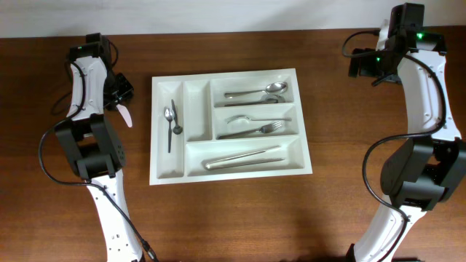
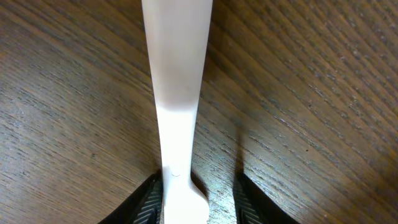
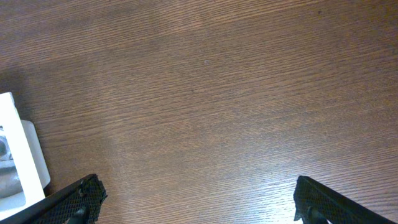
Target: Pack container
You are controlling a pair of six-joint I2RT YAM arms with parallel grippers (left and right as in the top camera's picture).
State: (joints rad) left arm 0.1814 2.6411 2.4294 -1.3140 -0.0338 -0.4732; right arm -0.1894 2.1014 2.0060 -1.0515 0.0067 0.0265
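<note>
The white cutlery tray lies mid-table. Its left narrow compartment holds a small spoon and a dark-tipped utensil. The long compartments hold spoons, forks and knives. A white plastic utensil lies on the wood left of the tray. My left gripper is over its end. In the left wrist view the utensil runs between the jaws; the left jaw touches it and the right jaw stands apart. My right gripper is open and empty, and its wrist view shows bare wood.
The tray's second narrow compartment holds nothing. A corner of the tray shows at the left edge of the right wrist view. Both arm bases stand at the table's front corners, with cables beside them.
</note>
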